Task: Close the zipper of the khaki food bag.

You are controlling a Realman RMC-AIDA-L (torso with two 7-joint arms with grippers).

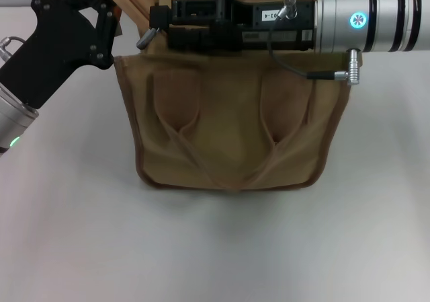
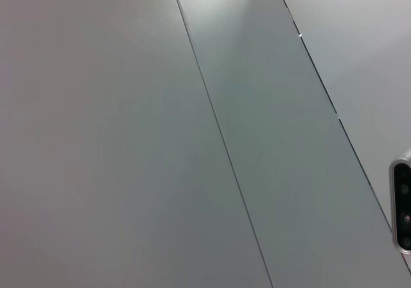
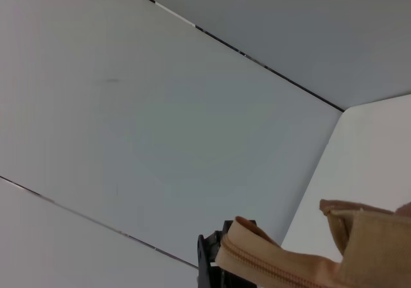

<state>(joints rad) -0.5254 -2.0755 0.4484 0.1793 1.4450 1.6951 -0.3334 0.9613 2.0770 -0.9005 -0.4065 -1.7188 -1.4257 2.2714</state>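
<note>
Head view: we are reaching our right gripper (image 1: 153, 27) along the top of the boxy khaki-tan canvas food bag (image 1: 228, 130), which is standing on the white table (image 1: 215, 248). A small silver metal zipper pull (image 1: 146, 40) is hanging just at its jaws, at the bag's left end; whether they are pinching it we cannot tell. Our left gripper (image 1: 107, 9) is pinching the bag's raised left corner.

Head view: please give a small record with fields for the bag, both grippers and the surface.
bag: boxy khaki canvas food bag, upright, one strap handle on front
left gripper: black left gripper at bag's top left corner
right gripper: black right gripper reaching across bag's top, near its left end
zipper: silver pull visible at right gripper's jaws
surface: white table
</note>
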